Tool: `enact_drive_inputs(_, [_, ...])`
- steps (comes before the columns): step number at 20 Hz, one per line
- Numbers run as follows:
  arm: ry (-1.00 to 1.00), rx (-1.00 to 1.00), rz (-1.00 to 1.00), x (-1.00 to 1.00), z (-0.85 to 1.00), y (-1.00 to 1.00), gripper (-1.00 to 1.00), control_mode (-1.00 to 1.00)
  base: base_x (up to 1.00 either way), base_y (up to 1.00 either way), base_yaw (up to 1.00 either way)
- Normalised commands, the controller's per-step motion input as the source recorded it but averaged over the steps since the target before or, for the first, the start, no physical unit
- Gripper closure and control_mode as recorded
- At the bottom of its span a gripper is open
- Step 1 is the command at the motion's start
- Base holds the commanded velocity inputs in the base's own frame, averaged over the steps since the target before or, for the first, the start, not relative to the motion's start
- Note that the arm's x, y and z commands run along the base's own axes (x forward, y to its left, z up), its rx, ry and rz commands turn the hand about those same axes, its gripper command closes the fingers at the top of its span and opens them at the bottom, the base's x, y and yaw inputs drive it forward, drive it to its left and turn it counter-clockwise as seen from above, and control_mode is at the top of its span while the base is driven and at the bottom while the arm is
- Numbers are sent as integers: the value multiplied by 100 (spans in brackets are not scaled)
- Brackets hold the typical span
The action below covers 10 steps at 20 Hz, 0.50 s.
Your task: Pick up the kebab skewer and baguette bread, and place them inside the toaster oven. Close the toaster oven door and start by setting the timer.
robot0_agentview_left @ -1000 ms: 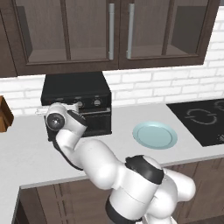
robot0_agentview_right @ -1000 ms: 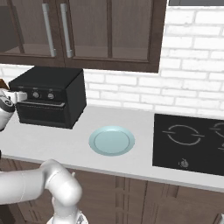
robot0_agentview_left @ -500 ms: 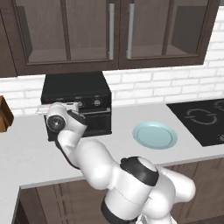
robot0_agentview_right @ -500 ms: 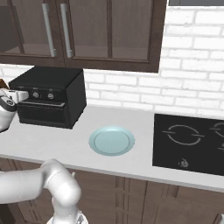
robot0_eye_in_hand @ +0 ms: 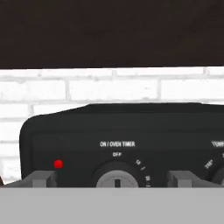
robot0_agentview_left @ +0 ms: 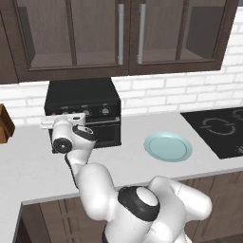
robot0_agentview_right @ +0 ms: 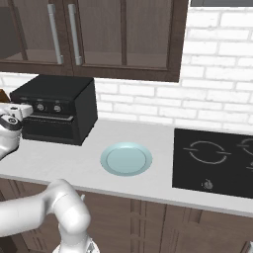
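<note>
Gripper (robot0_eye_in_hand: 113,179) raised slightly, jaws open, timer knob (robot0_eye_in_hand: 117,180) between them, toaster oven (robot0_eye_in_hand: 131,140).

Dark wood cabinets (robot0_agentview_left: 128,35) hang above a white brick wall (robot0_agentview_right: 207,94) and pale counter (robot0_agentview_right: 148,180).

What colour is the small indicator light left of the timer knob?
Red; the light on the toaster oven shows best in the hand view.

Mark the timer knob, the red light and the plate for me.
timer knob (robot0_eye_in_hand: 117,178): hand view, its grey face.
red light (robot0_eye_in_hand: 58,164): hand view, its centre.
plate (robot0_agentview_left: 168,146): left base view, its middle.
</note>
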Motion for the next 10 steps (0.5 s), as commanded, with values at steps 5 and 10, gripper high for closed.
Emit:
enact_drive_inputs(5, [-7, 0, 0, 0, -16, 0, -100, -100, 0, 0, 0])
enact_drive_inputs(10, [0, 0, 0, 3, 0, 0, -100, -100, 0, 0, 0])
